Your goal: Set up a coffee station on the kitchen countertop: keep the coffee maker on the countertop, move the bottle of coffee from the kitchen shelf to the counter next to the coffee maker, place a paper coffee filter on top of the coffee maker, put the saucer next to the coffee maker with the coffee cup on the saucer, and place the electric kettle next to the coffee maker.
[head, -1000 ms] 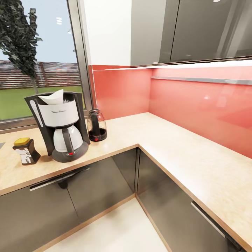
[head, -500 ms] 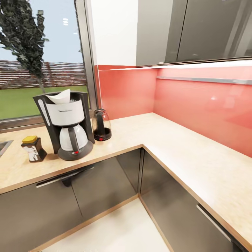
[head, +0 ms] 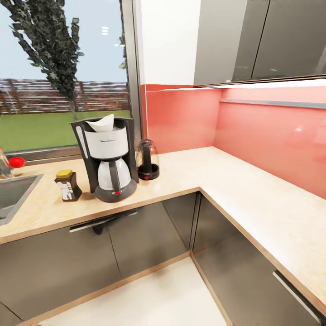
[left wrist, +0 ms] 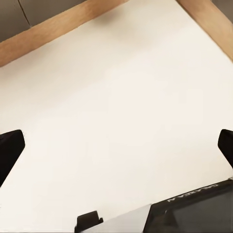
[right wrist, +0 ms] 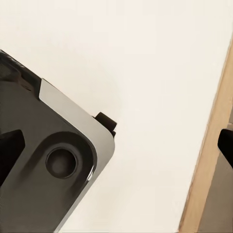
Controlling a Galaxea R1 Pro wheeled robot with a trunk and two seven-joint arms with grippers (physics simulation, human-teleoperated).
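- As the camera has swung since the earlier head frames, the whole picture has shifted right and drawn back; the things on the bench (head: 190,174) keep their places relative to one another.
- A sink (head: 11,199) corner and a red-knobbed tap (head: 13,163) have come into view at the far left edge, both cut off by the frame.
- The maker (head: 108,158) stands upright on the bench before the window (head: 59,77), its carafe in place and red switch facing out.
- The filter (head: 102,123) lies on top of the maker, tilted, its point to the left.
- The jar (head: 68,184) stands on the bench just left of the maker, apart from it.
- The kettle (head: 147,159) stands just right of the maker, near the red wall (head: 181,117); its glass is hard to tell from the backdrop.
- In the left wrist view the left gripper (left wrist: 116,150) points down at the pale floor (left wrist: 121,87), its two fingertips (left wrist: 9,145) at opposite edges, so the jaws stand wide apart with nothing between them.
- In the right wrist view the right gripper (right wrist: 116,150) likewise hangs over the floor beside the robot's grey base (right wrist: 53,160), fingertips (right wrist: 9,148) at either edge, jaws apart and holding nothing.
- A wood plinth strip (right wrist: 208,165) runs along one edge of that view.
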